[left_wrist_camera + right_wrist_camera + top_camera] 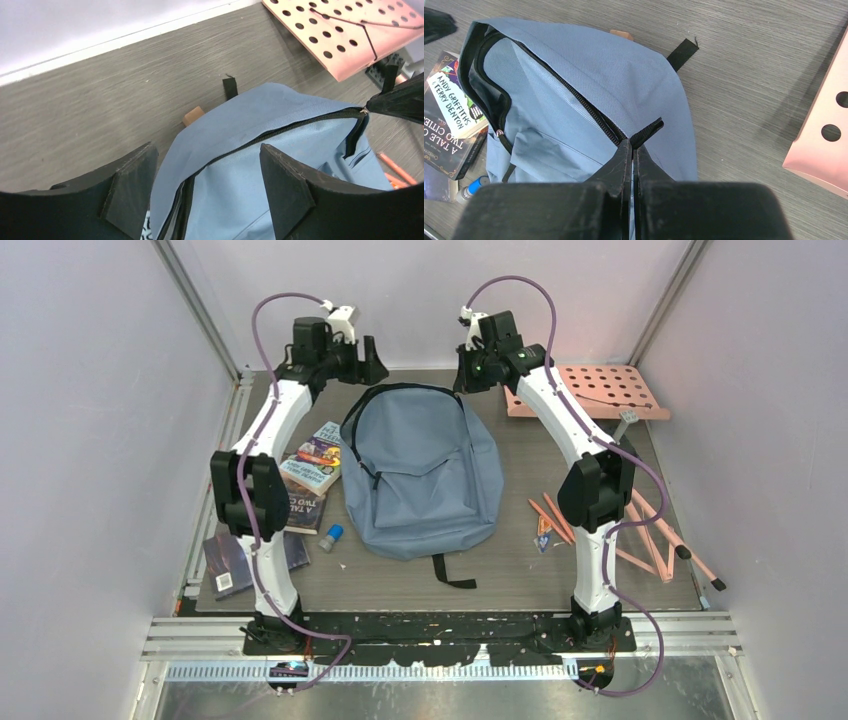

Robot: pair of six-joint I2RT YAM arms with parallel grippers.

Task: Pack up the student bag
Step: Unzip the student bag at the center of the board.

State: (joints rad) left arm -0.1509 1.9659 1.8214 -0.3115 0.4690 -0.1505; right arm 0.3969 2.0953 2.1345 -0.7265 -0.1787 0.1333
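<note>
- From above, the student bag (pixel 425 475) is at the middle of the table (pixel 520 570), its top held up by the right gripper. It is a big grey-blue fabric pack with a stitched front pocket, a dark zipper line curving round its top, and a black strap (pixel 452 575) trailing out at its 6 o'clock edge.
- A pile of books (pixel 312 472) sits at the bag's 9 o'clock, touching its side. Pencils (pixel 555 520) lie at 3 o'clock, and a pink perforated board (pixel 600 390) is at 1 o'clock.
- The left gripper (pixel 372 355) hangs at the bag's 11 o'clock corner. The right gripper (pixel 463 368) is at the top edge, near 12 o'clock.
- In the left wrist view, the left gripper (pixel 207 160) has its jaws spread wide and grasps nothing. The bag's top shows beneath them, its zipper (pixel 300 125) running towards 3 o'clock.
- At the zipper's end there, the tip of the right gripper (pixel 372 106) meets it.
- In the right wrist view, the right gripper (pixel 631 147) is clenched, its jaws pressed together on the black zipper pull (pixel 650 131).
- The zipper is parted from there towards 10 o'clock, where the mouth gapes dark beside the books (pixel 454 125).
</note>
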